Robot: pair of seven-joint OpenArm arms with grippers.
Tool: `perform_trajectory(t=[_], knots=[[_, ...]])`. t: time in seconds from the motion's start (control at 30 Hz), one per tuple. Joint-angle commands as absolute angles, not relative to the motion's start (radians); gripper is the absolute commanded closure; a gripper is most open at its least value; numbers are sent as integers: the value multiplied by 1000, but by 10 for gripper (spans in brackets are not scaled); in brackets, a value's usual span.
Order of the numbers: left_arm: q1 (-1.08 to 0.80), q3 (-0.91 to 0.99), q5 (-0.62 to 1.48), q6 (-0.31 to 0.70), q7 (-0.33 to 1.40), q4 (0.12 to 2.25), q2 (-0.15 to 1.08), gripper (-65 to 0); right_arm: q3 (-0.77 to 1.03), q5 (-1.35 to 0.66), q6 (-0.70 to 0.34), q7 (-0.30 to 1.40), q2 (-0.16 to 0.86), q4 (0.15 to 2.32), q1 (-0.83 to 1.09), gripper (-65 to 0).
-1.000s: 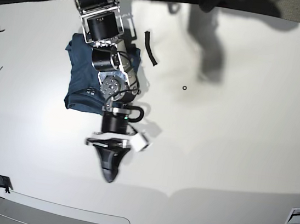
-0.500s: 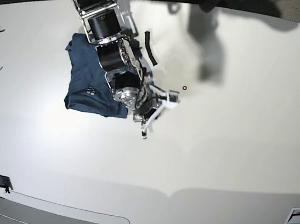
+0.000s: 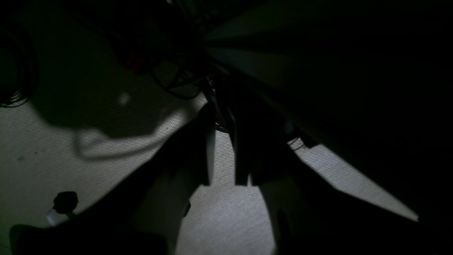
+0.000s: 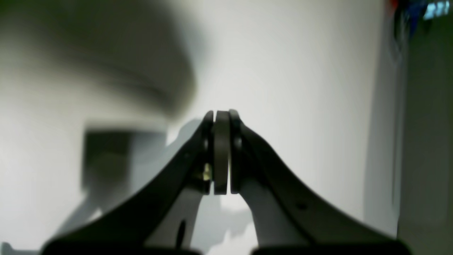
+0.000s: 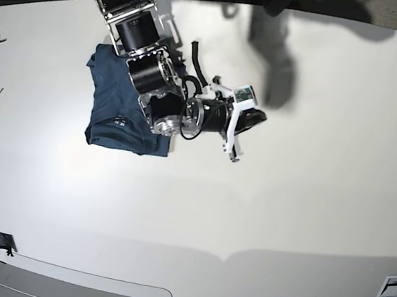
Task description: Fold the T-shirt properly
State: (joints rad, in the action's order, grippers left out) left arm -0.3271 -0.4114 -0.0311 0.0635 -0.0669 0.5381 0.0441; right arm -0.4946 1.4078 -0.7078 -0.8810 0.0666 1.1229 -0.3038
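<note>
Right gripper [image 5: 255, 116] is closed on nothing, off the shirt [image 5: 113, 104], which lies folded on the table [image 5: 308, 207] by the arm's base. Left gripper [image 3: 223, 180] is slightly parted, empty, off the table. Best to retract clear without snagging the fold.

A dark navy-blue cotton T-shirt [image 5: 120, 105] lies folded into a compact rectangle on the wide white table [image 5: 308, 207], toward its far left part. The black right robot arm [image 5: 148, 61] reaches over the shirt's right edge, and its black right gripper [image 5: 256, 116] points sideways above bare tabletop. A short curved black strip [image 5: 198, 59] lies just beyond the arm.
</note>
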Motion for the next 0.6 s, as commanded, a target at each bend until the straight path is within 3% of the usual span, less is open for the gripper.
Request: perform_trajectory(t=[0.0, 0.17, 0.27, 0.4, 0.57], knots=[[-338, -413, -33, 74, -76, 543, 37, -81, -490, 1349, -698, -949, 60, 1137, -329, 0], [-338, -413, -33, 73, -76, 543, 36, -81, -490, 1062, -698, -1228, 55, 1138, -329, 0], [-338, -413, -33, 74, -76, 543, 36, -81, -490, 877, -698, -1253, 33, 1138, -329, 0], [-338, -413, -33, 74, -76, 543, 37, -81, -489, 685, -698, -1149, -14, 1138, -330, 0], [-338, -413, -33, 74, -76, 543, 36, -81, -440, 525, -698, -799, -99, 1138, -332, 0]])
